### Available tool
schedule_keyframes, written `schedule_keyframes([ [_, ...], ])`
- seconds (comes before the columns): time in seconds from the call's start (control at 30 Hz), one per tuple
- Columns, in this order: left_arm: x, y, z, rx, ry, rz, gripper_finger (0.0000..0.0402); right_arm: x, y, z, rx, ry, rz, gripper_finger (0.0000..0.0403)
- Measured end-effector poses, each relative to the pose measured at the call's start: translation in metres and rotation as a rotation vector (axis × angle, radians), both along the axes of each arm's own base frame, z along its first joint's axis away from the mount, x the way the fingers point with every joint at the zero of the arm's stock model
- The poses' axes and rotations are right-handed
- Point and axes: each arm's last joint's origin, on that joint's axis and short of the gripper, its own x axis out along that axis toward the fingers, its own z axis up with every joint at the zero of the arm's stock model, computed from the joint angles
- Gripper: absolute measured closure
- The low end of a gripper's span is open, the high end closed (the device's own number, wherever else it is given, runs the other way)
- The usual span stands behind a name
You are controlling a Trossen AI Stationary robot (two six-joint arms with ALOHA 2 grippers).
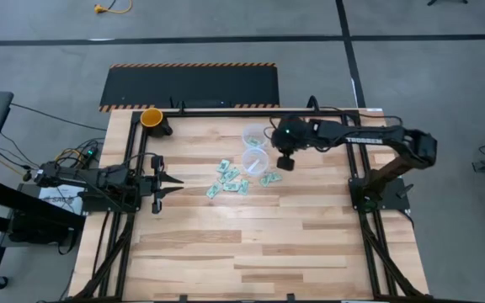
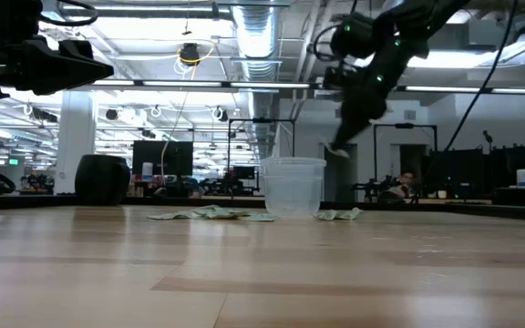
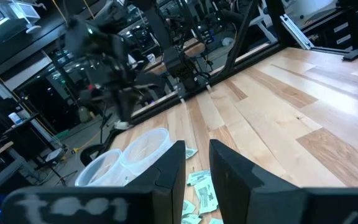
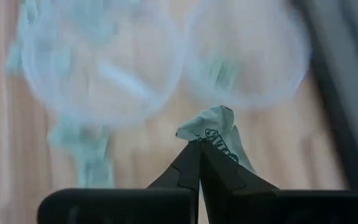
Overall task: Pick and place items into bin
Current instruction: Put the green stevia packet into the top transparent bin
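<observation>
Several small green-and-white packets (image 1: 230, 181) lie flat on the wooden table, next to two clear plastic cups (image 1: 254, 158) (image 1: 253, 135) that stand upright side by side. Two more packets lie to the right of the nearer cup. My right gripper (image 1: 286, 162) is just to the right of the nearer cup and well above the table (image 2: 340, 150). It is shut on one packet (image 4: 219, 134). My left gripper (image 1: 175, 184) is open and empty at the table's left, level, pointing toward the packets (image 3: 201, 186). My right gripper pinches one crumpled end of the packet (image 4: 205, 138) between its two fingertips. The fingers come from above, slanting down. The packet is lifted clear of the table (image 2: 336, 151) and sticks out below the fingertips, beside the cup's rim (image 2: 292, 164).
An orange round object (image 1: 151, 117) with a dark piece beside it sits at the table's far left corner. A black mat with striped edges (image 1: 190, 86) lies on the floor beyond the far edge. Bare wood spreads over the table's near half (image 1: 251, 244).
</observation>
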Motion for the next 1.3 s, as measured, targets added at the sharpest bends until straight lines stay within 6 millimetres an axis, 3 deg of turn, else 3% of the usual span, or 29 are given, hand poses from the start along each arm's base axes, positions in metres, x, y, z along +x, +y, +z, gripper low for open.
schedule_keyframes([
  [0.17,0.0,0.0,0.0,0.0,-0.001,0.0,0.034,0.014,-0.008,0.01,-0.091,-0.173,0.021,0.0403],
  [0.43,0.0,0.0,0.0,0.0,0.0,0.0,0.034,0.024,-0.02,0.009,-0.12,-0.262,-0.005,0.0402],
  [0.77,0.0,0.0,0.0,0.0,0.0,-0.003,0.034,0.037,-0.027,-0.018,-0.115,-0.216,0.0,0.0397],
  [1.03,0.0,0.0,0.0,0.0,0.0,-0.003,0.034,0.039,-0.027,-0.019,-0.125,-0.224,-0.003,0.035],
  [1.3,0.0,0.0,0.0,0.0,0.0,-0.003,0.034,0.031,-0.023,0.002,-0.132,-0.216,0.005,0.0316],
])
